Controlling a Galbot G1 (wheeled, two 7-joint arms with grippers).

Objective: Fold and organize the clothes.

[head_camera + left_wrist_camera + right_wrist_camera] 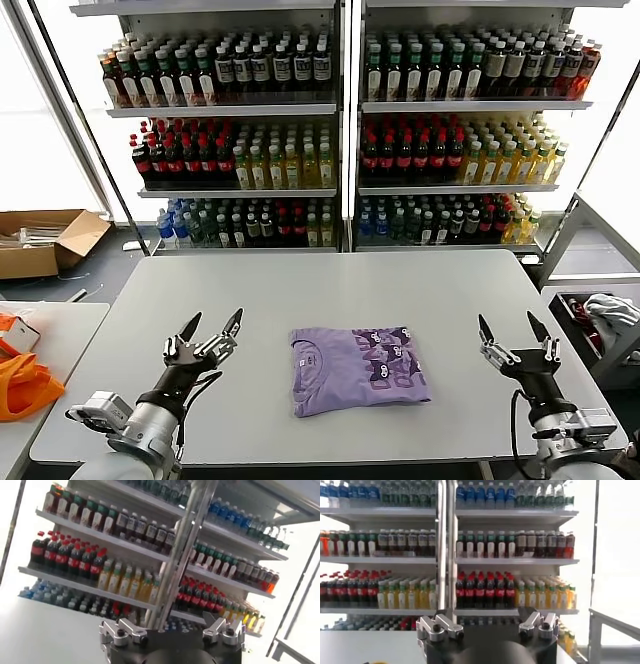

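Nearest, both arms are hovering over the front of the grey table (300,290). The left gripper (211,321) is standing with its jaws spread and holding nothing, and so is the right gripper (512,326); each is pointing about level, away from the robot. Between them the T-shirt (360,367) is lying flat as a folded lavender rectangle, its dark print facing up, apart from both grippers. An orange bag (24,385) is sitting on a side table at the left edge. At the right, a bin (580,320) is holding a pale cloth bundle (612,310). Farther left, an open cardboard box (45,240) is resting on the floor; what is in it cannot be made out. Beyond the table, shelves (345,110) are carrying rows of bottles. Only the head view is showing the shirt, bag, bin and box; both wrist views are taking in just gripper bases, table edge and shelves.
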